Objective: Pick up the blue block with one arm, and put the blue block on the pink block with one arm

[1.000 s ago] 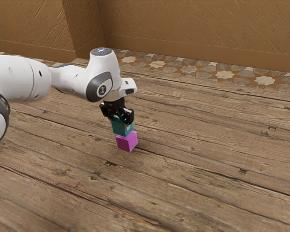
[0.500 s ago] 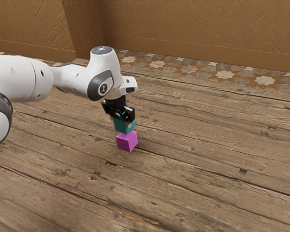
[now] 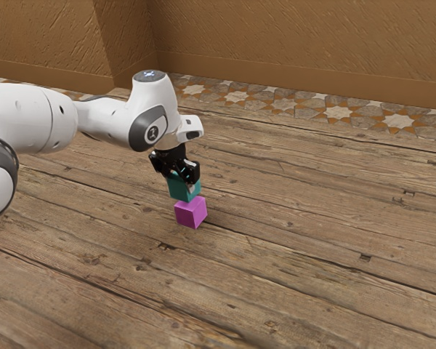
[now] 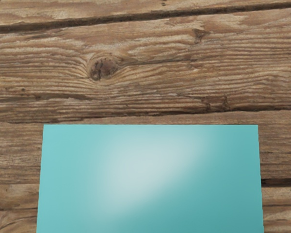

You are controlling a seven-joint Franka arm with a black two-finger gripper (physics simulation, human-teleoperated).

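Note:
The blue block (image 3: 183, 190), teal in colour, is held just above the pink block (image 3: 191, 214) on the wooden floor, with a small gap between them. My black gripper (image 3: 176, 173) comes down from the exterior view's left. It is shut on the upper part of the blue block, one finger on each side. In the wrist view the blue block (image 4: 150, 179) shows large and blurred just under my hand, with wood planks beyond it. The pink block is hidden beneath it there.
Bare wooden planks (image 3: 298, 240) spread out on all sides of the blocks. A patterned tile strip (image 3: 334, 110) and brown walls (image 3: 312, 36) lie at the back. My white arm (image 3: 73, 120) stretches in from the exterior view's left.
My hand has shifted slightly up and toward the exterior view's left. The blue block stays over the pink block, between my fingers.

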